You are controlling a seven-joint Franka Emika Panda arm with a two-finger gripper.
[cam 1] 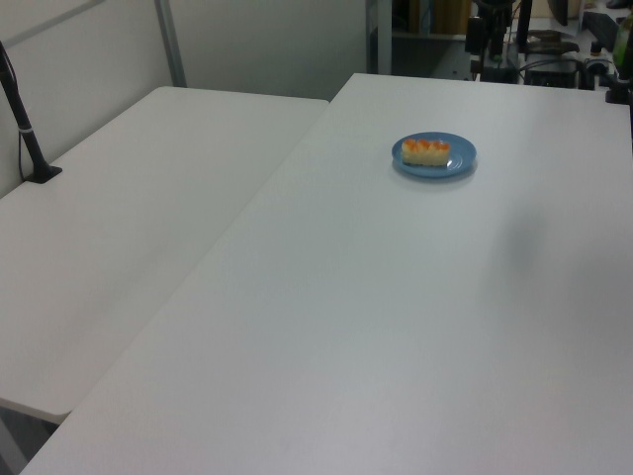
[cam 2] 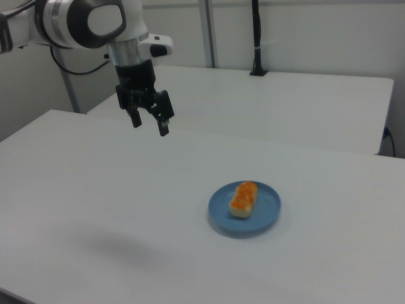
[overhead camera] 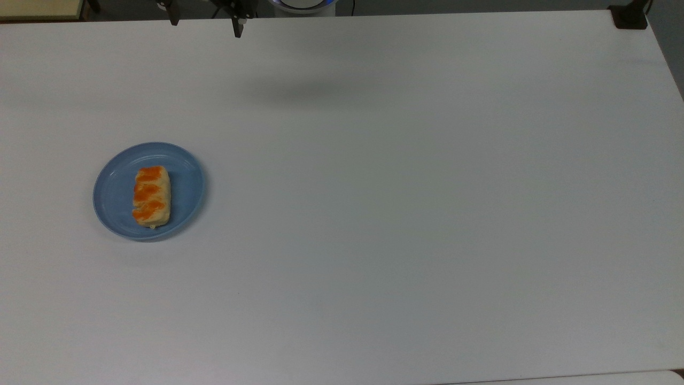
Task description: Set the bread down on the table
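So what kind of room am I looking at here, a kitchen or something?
More likely a robot lab or test room than a kitchen. A robot arm with an open pincer hangs over a bare white table, a single bread sits on a blue plate, and camera poles are clamped to the tables.

Smooth matt white table, glossy blue plate, orange-glazed bread

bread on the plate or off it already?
Still on it. The bread lies flat inside the blue plate, not on the table. The claw hangs open, apart from it.
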